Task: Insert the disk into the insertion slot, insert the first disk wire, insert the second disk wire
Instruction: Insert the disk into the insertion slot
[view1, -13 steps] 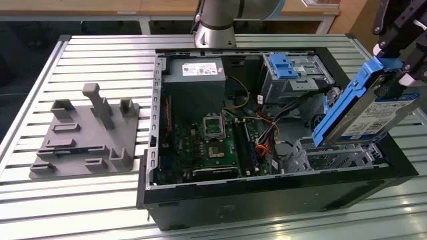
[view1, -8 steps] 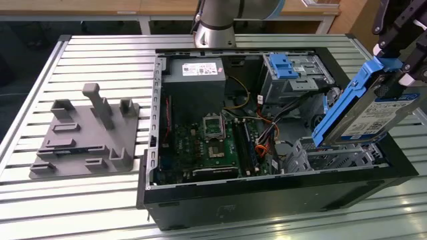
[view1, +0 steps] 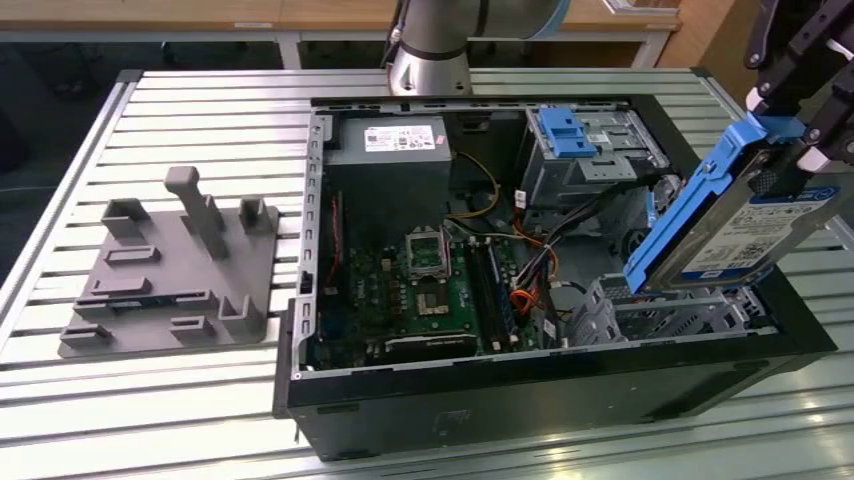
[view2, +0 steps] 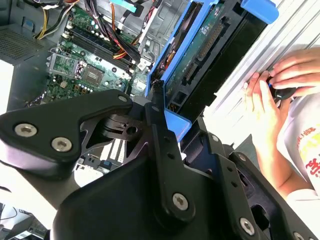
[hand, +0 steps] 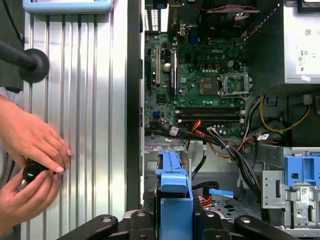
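Observation:
My gripper (view1: 795, 112) is shut on the disk (view1: 745, 205), a silver-grey drive with a white label in a bright blue carrier. The disk hangs steeply tilted over the near right corner of the open computer case. Its lower end is at the top of the insertion slot (view1: 674, 312), a low perforated metal cage; whether they touch I cannot tell. In the second wrist view the black fingers (view2: 159, 125) clamp the carrier's edge (view2: 172, 120) and the disk's underside (view2: 205, 50) faces the camera. In the first wrist view the blue carrier (hand: 174, 192) sits between the jaws above the cage (hand: 155, 159). Loose red and black wires (view1: 531, 290) lie beside the cage.
A taller grey bay with a blue clip (view1: 566, 130) stands behind the cage. The motherboard (view1: 427, 280) and power supply (view1: 387, 140) fill the case's left. A grey fixture plate (view1: 174, 275) lies on the slatted table. A person's hands (hand: 30, 155) hold a black knob beside the case.

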